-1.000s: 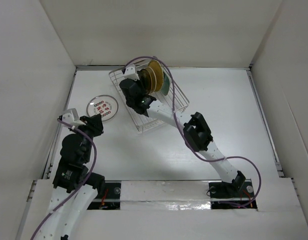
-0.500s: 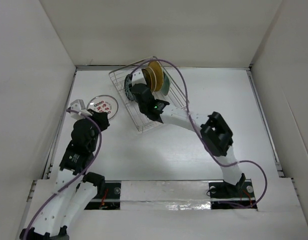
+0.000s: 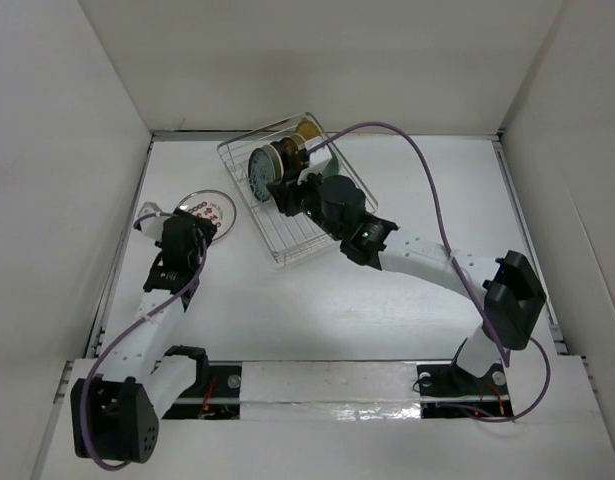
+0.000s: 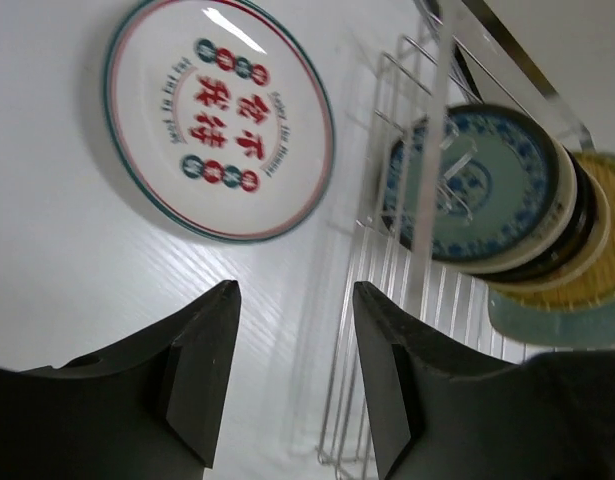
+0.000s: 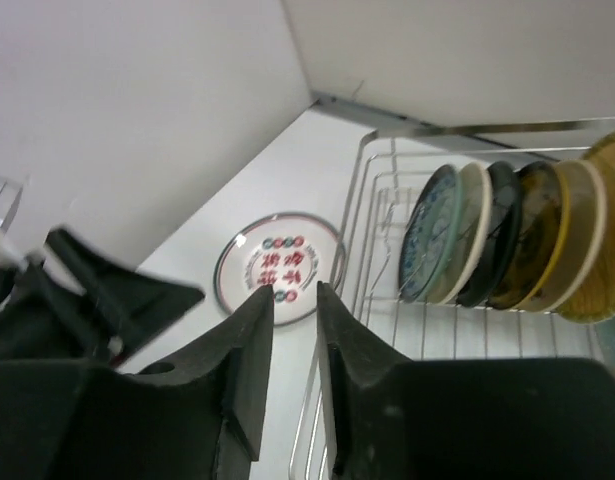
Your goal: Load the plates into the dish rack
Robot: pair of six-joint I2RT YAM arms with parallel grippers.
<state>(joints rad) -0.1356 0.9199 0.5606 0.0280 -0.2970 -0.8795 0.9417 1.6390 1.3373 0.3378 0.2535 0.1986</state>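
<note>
The left end effector (image 4: pixel 294 300) is held wide and empty near the white plate (image 4: pixel 219 115), which is laid flat on the surface (image 4: pixel 77 270) beside the dish rack (image 4: pixel 372 300). Red Chinese characters are printed on it; the smaller lettering is unreadable. In the rack, the teal plate (image 4: pixel 467 185) is stood foremost in an upright row. The right end effector (image 5: pixel 294 295) is held narrow and empty.

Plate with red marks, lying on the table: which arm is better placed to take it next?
Left. Its open tool hovers close to the plate, which shows large in its wrist view. The right tool is over the rack, farther away.
</note>
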